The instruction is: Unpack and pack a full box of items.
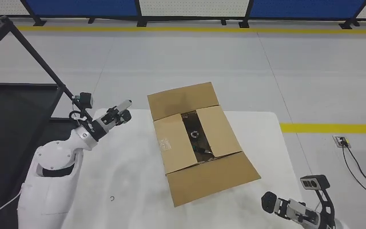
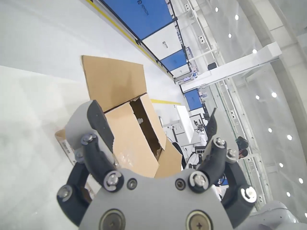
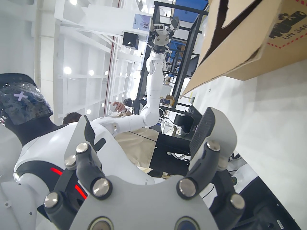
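Grey floor (image 1: 171, 63) with a yellow line (image 1: 171, 28) surrounds the white table (image 1: 126, 183). The brown cardboard box (image 1: 220, 134) sits mid-table with its outer flaps spread and dark items (image 1: 197, 140) showing between its inner flaps. Left gripper (image 1: 124, 110) and right gripper (image 3: 147, 117) have their fingers spread and empty.

A stretch of table (image 1: 131, 183) lies between the left gripper (image 2: 153, 111) and the box (image 1: 171, 146); two flaps (image 1: 183, 100) splay outward, while the other two lie partly over the opening, leaving a narrow dark gap (image 1: 197, 137) between them; one splayed flap overhangs the table close ahead of the right gripper (image 3: 147, 116); a black frame (image 1: 34, 54) stands behind the left gripper.
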Robot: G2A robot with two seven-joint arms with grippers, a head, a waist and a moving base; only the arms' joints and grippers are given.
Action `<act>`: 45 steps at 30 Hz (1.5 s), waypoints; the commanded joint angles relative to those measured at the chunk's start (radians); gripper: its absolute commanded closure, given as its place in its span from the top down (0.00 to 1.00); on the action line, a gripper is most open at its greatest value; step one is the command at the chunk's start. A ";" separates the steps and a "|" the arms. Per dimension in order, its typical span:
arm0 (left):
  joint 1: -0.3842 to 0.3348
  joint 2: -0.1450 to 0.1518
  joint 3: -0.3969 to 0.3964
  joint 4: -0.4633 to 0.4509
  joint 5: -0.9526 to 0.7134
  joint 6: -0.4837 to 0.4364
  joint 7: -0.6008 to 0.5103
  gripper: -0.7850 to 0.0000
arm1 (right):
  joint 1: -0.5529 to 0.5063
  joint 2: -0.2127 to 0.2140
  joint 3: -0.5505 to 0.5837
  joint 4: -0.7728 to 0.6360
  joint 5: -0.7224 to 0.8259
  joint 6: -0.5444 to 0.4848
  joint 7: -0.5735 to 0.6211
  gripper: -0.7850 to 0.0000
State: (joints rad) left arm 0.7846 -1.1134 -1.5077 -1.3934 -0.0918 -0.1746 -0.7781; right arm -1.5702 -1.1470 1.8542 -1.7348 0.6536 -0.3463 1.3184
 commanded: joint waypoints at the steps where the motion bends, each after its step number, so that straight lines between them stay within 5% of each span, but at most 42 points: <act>1: 0.002 0.000 -0.001 -0.002 0.001 0.000 0.008 1.00 | 0.000 0.000 0.001 0.000 0.003 -0.001 0.003 1.00; 12: -0.004 -0.003 0.032 0.021 0.021 -0.003 0.036 1.00 | 0.036 0.002 -0.048 -0.026 0.015 0.040 0.014 1.00; 27: -0.463 -0.084 0.318 0.703 0.065 -0.207 0.005 1.00 | 0.056 0.014 -0.089 0.068 0.134 0.081 0.108 1.00; 31: -0.539 -0.120 0.378 0.833 0.036 -0.280 -0.024 1.00 | 0.088 0.011 -0.122 0.117 0.149 0.116 0.019 1.00; 45: -0.525 -0.128 0.386 0.813 0.017 -0.254 -0.019 1.00 | 0.106 0.011 -0.144 0.095 0.126 0.152 -0.064 1.00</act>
State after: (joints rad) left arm 0.2510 -1.2398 -1.1226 -0.5632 -0.0670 -0.4420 -0.7957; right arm -1.4700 -1.1359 1.7163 -1.6321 0.7815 -0.2071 1.2854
